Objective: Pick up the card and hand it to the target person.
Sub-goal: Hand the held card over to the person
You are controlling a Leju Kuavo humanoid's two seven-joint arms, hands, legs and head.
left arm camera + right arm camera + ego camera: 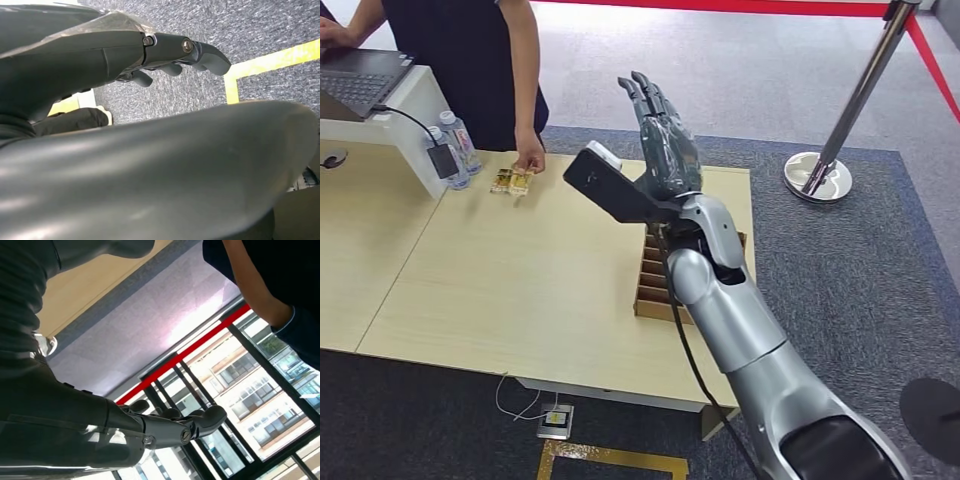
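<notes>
Right hand (666, 140), raised above the far side of the table (546, 290) on an extended silver arm, is seen in the head view with fingers straight, apart and holding nothing. Cards (510, 181) are recorded lying on the table's far edge under a person's hand (529, 155), well apart from the robot. Left hand (113, 55), fingers extended and empty, is shown over grey carpet in its wrist view; windows are seen beyond the right hand's fingers (205, 420).
</notes>
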